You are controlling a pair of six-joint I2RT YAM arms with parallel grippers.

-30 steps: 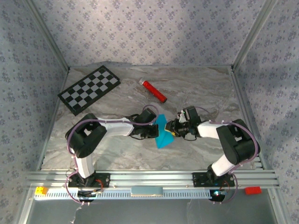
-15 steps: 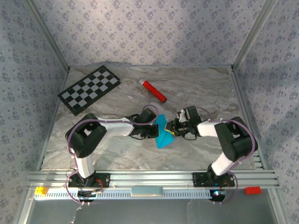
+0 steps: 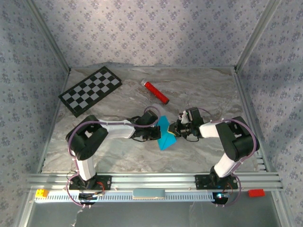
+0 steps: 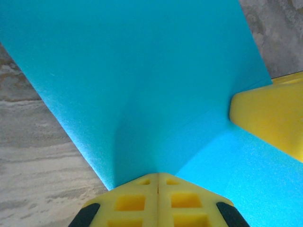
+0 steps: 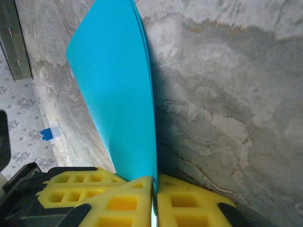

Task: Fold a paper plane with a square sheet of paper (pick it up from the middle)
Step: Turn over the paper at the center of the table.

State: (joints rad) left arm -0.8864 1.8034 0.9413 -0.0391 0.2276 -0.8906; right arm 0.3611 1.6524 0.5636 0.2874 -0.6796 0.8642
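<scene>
The left fingers press shut on top of the folded blue paper (image 4: 142, 71), and the right fingers (image 5: 189, 204), with it between them, could drag it by pulling away.

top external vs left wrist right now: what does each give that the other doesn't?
Top external: checkerboard, red cylinder, right hand at the right side of the paper. Left wrist: left hand's shut fingertips on top of the paper, a soft shadow ahead of them, a yellow finger against the paper at right. Both: the blue paper over the marble table.
</scene>
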